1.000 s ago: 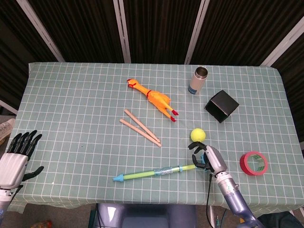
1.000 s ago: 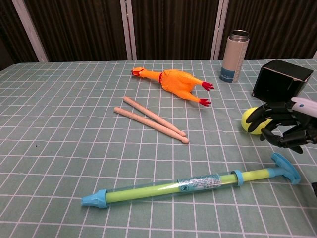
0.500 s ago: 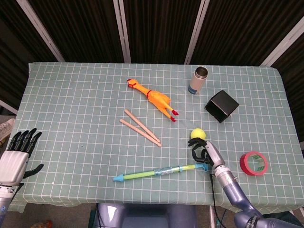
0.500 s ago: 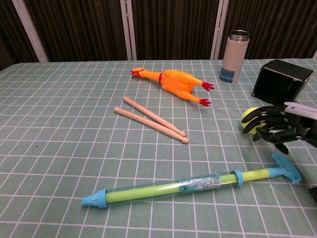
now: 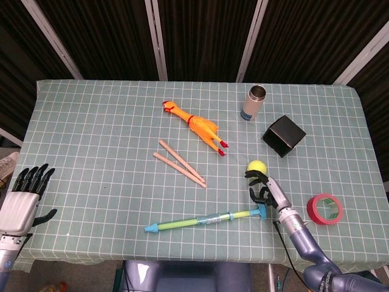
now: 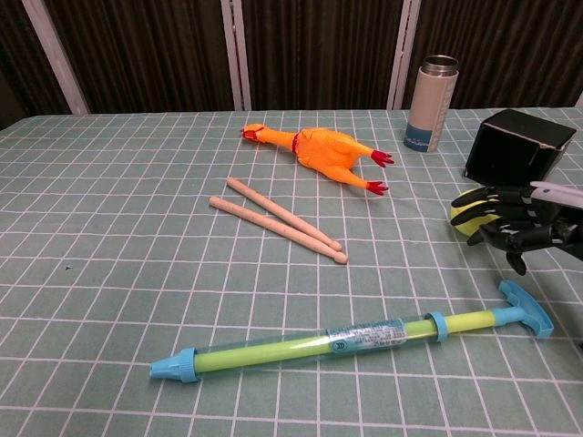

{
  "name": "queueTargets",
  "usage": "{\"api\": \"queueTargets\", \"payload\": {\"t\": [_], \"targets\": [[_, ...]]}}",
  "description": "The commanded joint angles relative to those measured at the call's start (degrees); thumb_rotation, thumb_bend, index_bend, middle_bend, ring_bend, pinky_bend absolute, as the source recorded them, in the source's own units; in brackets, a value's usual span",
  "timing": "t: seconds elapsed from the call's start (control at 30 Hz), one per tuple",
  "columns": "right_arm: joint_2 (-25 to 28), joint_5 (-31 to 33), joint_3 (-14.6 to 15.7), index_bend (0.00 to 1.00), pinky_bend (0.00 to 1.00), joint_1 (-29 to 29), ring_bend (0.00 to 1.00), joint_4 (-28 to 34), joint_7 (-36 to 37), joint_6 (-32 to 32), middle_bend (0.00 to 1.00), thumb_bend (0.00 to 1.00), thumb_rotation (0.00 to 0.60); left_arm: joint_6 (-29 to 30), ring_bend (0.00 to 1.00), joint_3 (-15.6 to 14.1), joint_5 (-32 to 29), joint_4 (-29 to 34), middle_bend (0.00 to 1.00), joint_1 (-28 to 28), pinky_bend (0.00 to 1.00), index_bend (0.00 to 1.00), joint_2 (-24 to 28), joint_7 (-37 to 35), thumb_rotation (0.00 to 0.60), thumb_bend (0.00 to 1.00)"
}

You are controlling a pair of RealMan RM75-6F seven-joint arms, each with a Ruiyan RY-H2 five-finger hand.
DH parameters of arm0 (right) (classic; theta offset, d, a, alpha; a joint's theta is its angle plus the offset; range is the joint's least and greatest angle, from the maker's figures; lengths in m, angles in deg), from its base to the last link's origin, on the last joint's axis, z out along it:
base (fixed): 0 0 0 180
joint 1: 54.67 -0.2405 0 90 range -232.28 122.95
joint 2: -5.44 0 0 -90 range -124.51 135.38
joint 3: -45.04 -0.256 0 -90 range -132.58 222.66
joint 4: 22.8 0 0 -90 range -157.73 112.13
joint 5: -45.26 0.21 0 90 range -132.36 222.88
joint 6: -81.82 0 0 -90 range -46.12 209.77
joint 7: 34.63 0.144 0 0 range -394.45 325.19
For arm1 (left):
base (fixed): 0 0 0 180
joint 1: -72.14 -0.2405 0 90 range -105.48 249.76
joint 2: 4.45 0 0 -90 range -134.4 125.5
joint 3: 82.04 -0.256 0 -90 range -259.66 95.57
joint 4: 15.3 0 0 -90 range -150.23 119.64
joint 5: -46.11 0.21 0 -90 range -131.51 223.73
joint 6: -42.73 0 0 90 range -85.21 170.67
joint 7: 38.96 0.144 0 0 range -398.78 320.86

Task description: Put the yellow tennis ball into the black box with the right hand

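The yellow tennis ball point(image 5: 256, 165) point(image 6: 467, 215) lies on the checked cloth, near and left of the black box point(image 5: 283, 135) point(image 6: 517, 146), whose open side faces the front left. My right hand point(image 5: 265, 188) point(image 6: 521, 224) is just in front of the ball on the near side. Its fingers are spread and reach over the ball's near and right side, touching it without closing around it. My left hand point(image 5: 27, 196) hangs off the table's front left corner with its fingers straight and apart, holding nothing.
A blue-and-green toy pump point(image 5: 203, 220) point(image 6: 346, 339) lies along the front edge, its handle right by my right wrist. Two wooden sticks point(image 5: 179, 162), a rubber chicken point(image 5: 196, 125), a metal bottle point(image 5: 254, 102) and a red tape roll point(image 5: 323, 209) lie around.
My right hand has moved forward over the pump handle up to the ball. The ball has shifted a little farther back and to the right. The left hand has barely moved.
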Motion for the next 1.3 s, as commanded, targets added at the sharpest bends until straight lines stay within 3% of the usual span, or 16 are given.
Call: {"api": "queueTargets", "payload": {"t": [0.03,0.67,1.3], "targets": [[-0.09,-0.48,-0.08,0.2,0.66,-0.6,0.31,-1.43,1.71,0.68,0.25,0.58,0.6,-0.19,0.0,0.12,-0.32,0.0,0.0,0.1,0.0,0.0,-0.1,0.25,0.6,0.13],[1.46,-6.64,1.78,0.17,0.62,-4.75,0.28,-11.77,15.13,5.06,0.23,0.59,0.6,-2.64,0.0,1.05,-3.78,-0.13,0.0,1.11,0.0,0.0,-1.01,2.3,0.6,0.13],[3.27,-10.41,5.15,0.17,0.58,-8.78,0.27,-23.16,21.36,7.75,0.23,0.6,0.6,-5.95,0.0,2.15,-7.9,-0.09,0.0,2.94,0.0,0.0,-2.72,6.94,0.6,0.13]]}}
